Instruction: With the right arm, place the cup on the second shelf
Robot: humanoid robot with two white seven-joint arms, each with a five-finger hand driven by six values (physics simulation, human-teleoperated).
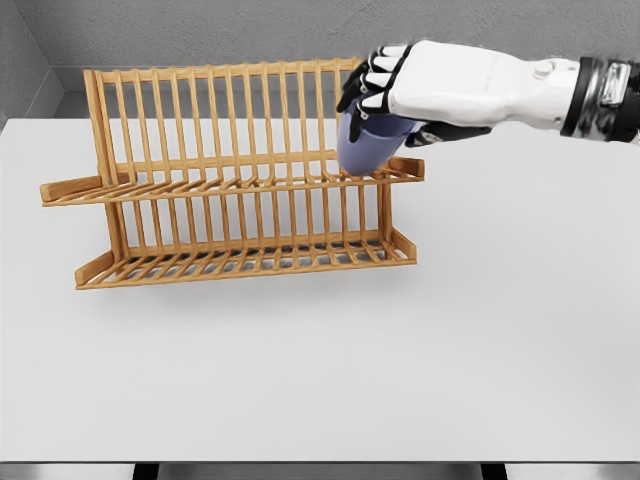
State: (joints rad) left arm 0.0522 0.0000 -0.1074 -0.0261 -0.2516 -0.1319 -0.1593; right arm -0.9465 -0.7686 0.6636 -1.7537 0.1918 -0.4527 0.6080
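A lavender-blue cup (370, 145) is tilted at the right end of the upper shelf (230, 187) of a wooden dish rack (240, 180), its lower edge touching the slats. My right hand (385, 92) comes in from the upper right and its fingers are curled over the cup's top, gripping it. The cup's rim is hidden under the hand. The rack's lower shelf (240, 262) holds nothing. The left arm is out of view.
The rack stands on a white table (320, 370), toward the back left. A grey wall runs behind the table. The table's front edge is near the bottom of the picture.
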